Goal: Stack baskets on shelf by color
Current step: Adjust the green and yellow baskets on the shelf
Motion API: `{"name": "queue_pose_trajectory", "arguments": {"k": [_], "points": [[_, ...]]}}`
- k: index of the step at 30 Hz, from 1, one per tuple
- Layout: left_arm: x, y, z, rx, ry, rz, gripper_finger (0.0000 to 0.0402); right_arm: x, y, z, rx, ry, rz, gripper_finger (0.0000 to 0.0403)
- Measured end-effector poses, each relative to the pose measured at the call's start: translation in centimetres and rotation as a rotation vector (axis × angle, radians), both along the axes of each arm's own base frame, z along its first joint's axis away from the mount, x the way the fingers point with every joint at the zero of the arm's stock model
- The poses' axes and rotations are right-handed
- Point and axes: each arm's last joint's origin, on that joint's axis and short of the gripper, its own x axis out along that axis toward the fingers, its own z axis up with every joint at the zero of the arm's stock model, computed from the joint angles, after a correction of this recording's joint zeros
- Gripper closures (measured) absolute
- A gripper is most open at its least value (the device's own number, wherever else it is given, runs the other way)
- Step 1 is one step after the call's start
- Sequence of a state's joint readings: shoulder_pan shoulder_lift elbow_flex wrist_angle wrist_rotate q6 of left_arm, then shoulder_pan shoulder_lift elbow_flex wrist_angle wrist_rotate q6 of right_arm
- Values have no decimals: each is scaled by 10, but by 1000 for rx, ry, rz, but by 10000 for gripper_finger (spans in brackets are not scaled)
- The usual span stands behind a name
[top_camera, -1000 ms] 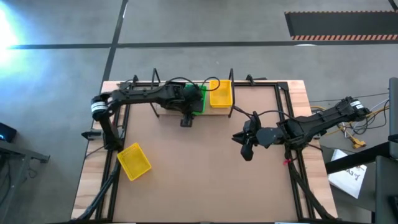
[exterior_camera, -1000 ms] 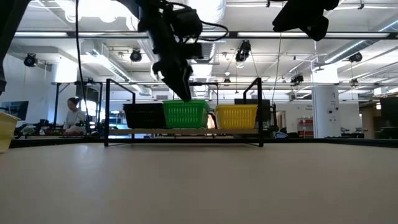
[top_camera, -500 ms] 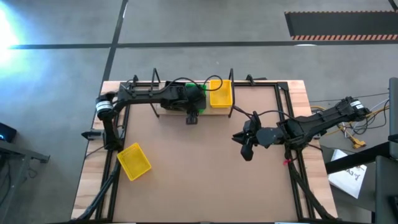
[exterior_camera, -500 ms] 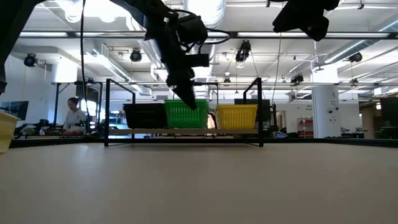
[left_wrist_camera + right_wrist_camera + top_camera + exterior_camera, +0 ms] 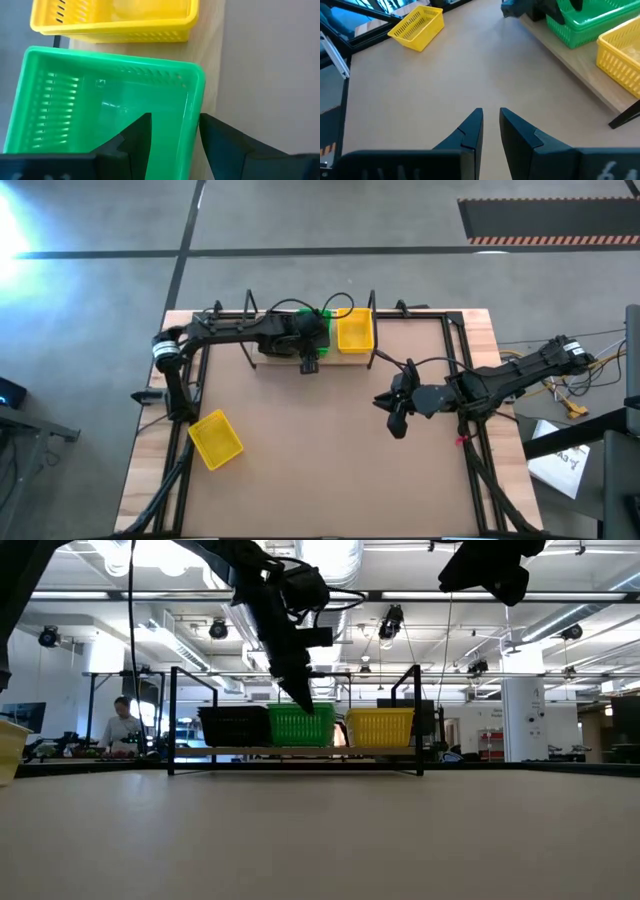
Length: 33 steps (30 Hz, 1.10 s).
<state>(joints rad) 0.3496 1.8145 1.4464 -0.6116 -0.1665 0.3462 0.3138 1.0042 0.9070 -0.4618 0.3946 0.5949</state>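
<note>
1. Broad bare tabletop point(image 5: 320, 470) runs along the near edge, open for passage.
2. The shelf point(image 5: 310, 360) blocks the far edge, with the left gripper point(image 5: 309, 360) over its green basket point(image 5: 107, 112).
3. A lone yellow basket point(image 5: 215, 439) sits near the left edge.
4. The right gripper point(image 5: 396, 418) hangs toward the right edge.

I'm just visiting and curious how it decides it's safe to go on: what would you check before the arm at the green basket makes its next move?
1. Green basket sits on the shelf, between the black basket and the yellow basket: ok.
2. Left pincer has let go: not ok; one finger is inside the rim and one outside.
3. Green basket level, not tipped: ok in the low view.
4. Right pincer out of the way: ok; it hangs open over bare table.
5. Next basket reachable: ok; a loose yellow basket lies near the table's front left corner.
6. Number of baskets in each stack: cannot tell.
</note>
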Motion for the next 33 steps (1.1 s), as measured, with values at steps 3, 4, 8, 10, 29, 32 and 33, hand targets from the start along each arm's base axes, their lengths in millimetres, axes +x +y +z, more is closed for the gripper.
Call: {"name": "queue_pose_trajectory", "arguments": {"k": [3, 4, 8, 10, 29, 32, 33], "points": [[-1, -5, 12, 7, -19, -11, 252, 0, 0, 0, 13, -2, -9, 346], [-1, -7, 19, 14, -42, -18, 252, 0, 0, 0, 15, -3, -10, 346], [7, -17, 48, 5, -180, -55, 252, 0, 0, 0, 10, 3, -8, 346], [12, -18, 55, -24, -254, -53, 254, 0, 0, 0, 6, 3, -6, 346], [62, -8, -10, -16, -295, -18, 302, 0, 0, 0, 38, -9, -25, 346], [64, -6, -19, 12, -269, 11, 302, 0, 0, 0, 46, -10, -29, 346], [64, -6, -20, 12, -266, 11, 302, 0, 0, 0, 51, -11, -33, 346]]}}
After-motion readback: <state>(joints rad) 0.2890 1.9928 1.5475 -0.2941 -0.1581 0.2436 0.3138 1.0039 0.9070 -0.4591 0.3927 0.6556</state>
